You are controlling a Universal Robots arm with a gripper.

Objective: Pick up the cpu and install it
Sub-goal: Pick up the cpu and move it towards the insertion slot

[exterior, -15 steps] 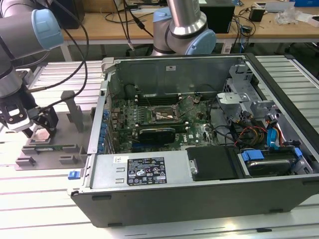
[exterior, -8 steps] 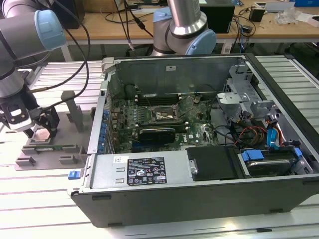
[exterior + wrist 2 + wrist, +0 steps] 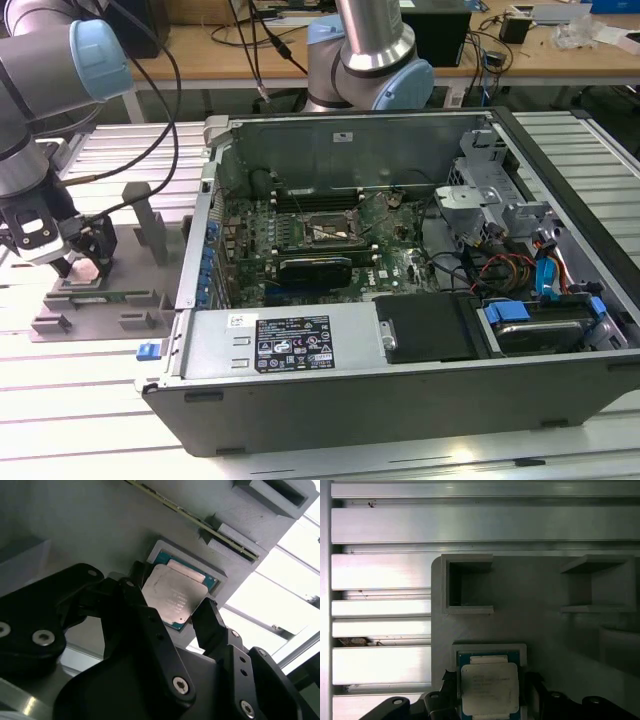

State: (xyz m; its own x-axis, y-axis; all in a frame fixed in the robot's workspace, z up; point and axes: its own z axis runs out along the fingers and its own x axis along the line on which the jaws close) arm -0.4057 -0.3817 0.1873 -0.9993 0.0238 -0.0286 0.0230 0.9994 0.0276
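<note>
Hand [image 3: 172, 592] of the robot arm hangs low over the grey fixture tray [image 3: 100, 310], its black fingers [image 3: 212, 625] spread and straddling the cpu [image 3: 490, 687], which lies flat in its square pocket directly between them. In both wrist views the fingertips stand just beside opposite edges of the chip, and no pinch shows. From where I stand the risks look plain. The tips sit close to the pocket's raised rim, so an off-centre closing could catch that rim, or nip one corner and tip the chip. The smooth metal lid and thin edges offer little purchase, so a slack pinch could let it drop. The open computer case [image 3: 400, 380] and its motherboard socket [image 3: 325, 230] lie well away from the hand, across the slatted desk [image 3: 100, 420].
</note>
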